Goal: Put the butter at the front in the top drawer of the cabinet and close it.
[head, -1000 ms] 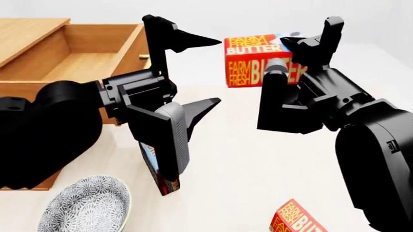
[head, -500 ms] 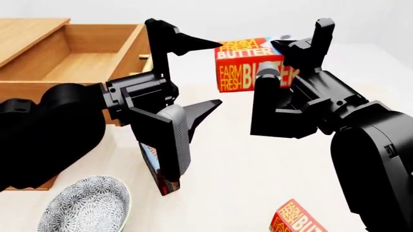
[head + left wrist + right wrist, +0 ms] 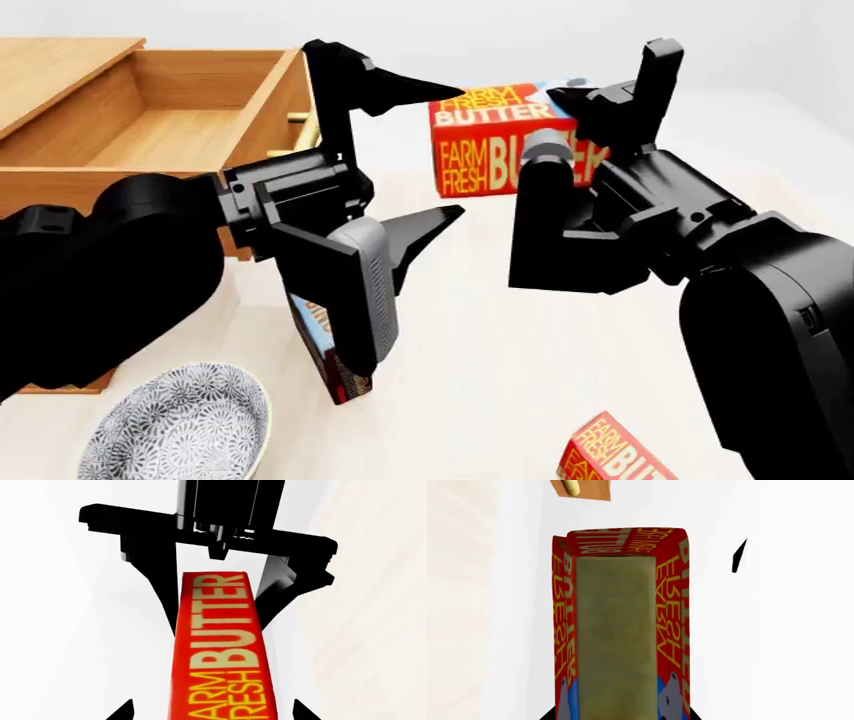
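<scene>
**Spotter:** Where's the butter [image 3: 501, 140]?

**Operator:** Lifted clear of the surface [image 3: 534, 350], gripped in my right end effector [image 3: 594, 125], just right of the open top drawer [image 3: 174, 120]. It's a crisp rectangular carton, glossy red-orange with yellow lettering and a blue patch at one end. My left end effector [image 3: 434, 150] is spread wide with nothing in it, one finger close beside the carton; I can't tell if they touch.

**Spotter:** Which step?

**Operator:** Carrying, I'd say. Next it needs to travel left in between that left arm's open fingers for a handover, then drop into the flat light-wood box. The closing push comes after.

**Spotter:** Anything else?

**Operator:** A second butter carton [image 3: 621, 455] near right, a patterned bowl [image 3: 180, 425] near left.
</scene>
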Tool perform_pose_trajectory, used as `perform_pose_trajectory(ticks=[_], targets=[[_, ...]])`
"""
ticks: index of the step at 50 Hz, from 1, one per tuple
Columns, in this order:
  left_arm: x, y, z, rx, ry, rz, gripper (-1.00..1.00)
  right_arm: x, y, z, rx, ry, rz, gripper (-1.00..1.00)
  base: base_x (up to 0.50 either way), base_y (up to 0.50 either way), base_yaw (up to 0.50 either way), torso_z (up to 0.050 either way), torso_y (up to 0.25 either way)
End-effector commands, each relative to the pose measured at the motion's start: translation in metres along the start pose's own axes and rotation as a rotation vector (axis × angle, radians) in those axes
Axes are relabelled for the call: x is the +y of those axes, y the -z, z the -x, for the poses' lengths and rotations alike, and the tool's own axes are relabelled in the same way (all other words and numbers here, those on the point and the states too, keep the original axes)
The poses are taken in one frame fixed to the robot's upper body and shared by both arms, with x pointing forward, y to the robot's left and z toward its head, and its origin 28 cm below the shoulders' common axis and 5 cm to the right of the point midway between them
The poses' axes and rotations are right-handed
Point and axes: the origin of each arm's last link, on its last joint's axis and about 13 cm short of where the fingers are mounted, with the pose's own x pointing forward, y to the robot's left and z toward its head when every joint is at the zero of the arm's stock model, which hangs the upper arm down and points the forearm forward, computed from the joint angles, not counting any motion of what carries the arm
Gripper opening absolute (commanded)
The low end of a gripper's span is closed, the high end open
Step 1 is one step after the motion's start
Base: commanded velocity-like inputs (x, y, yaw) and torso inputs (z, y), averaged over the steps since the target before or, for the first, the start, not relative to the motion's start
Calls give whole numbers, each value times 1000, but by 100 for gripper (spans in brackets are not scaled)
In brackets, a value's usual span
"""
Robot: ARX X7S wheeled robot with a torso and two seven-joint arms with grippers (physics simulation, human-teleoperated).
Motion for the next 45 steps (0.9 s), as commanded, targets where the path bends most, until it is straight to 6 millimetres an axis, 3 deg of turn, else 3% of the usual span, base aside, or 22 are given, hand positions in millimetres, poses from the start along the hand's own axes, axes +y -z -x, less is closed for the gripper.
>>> perform_pose_trajectory(ticks=[1,33,34,45], targets=[[-2,1,-1,-1,-1,3,100,-12,-3,5,1,97,46,-100,0,0,0,0,0],[-4,1,-3,-27,-16,14,100,-14,-10,9,-36,89,17,-100,0,0,0,1,1],[-4,1,-3,-30,-16,14,-100,-14,-10,9,-37,88,16,-100,0,0,0,0,0],[-4,2,-4,-48,-24,12,-100,-14,-11,9,-41,86,11,-100,0,0,0,0,1]])
